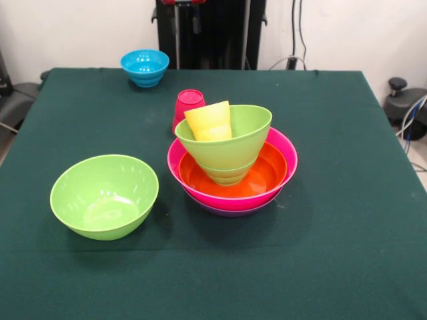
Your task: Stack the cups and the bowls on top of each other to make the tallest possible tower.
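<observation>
Yellow cup (209, 121) inside tilted green bowl (227, 143)

The bowls (223, 143) and cups (210, 121) looked glossy smooth plastic; the table (333, 200) wore matt green cloth

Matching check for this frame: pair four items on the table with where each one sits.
Items:
1. yellow cup
2. sky blue bowl
3. orange bowl
4. red cup

Places:
A. alone near the table's far edge
B. nested inside the pink bowl
C. tilted inside the stack's lime green bowl
D. on the cloth just behind the stack

Pairs: 1-C, 2-A, 3-B, 4-D
</observation>
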{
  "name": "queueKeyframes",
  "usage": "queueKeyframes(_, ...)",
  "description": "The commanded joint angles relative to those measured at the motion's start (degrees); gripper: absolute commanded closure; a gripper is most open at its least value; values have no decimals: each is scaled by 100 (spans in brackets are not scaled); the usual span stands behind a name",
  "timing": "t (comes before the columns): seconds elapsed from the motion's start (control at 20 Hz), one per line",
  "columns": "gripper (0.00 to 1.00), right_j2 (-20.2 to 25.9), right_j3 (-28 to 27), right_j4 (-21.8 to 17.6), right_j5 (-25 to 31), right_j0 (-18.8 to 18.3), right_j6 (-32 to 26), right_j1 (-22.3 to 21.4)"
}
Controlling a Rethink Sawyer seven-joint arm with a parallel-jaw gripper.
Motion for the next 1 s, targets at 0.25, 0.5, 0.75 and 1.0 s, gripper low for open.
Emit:
queueKeyframes(0.25,0,-353,-1243,279,-769,285,-182,1277)
queueKeyframes(0.5,0,-487,-976,178,-972,339,-112,1153)
queueKeyframes(0.75,0,-779,-910,284,-1197,432,-177,1368)
queueKeyframes(1.0,0,-1146,-930,695,-1467,731,-234,1633)
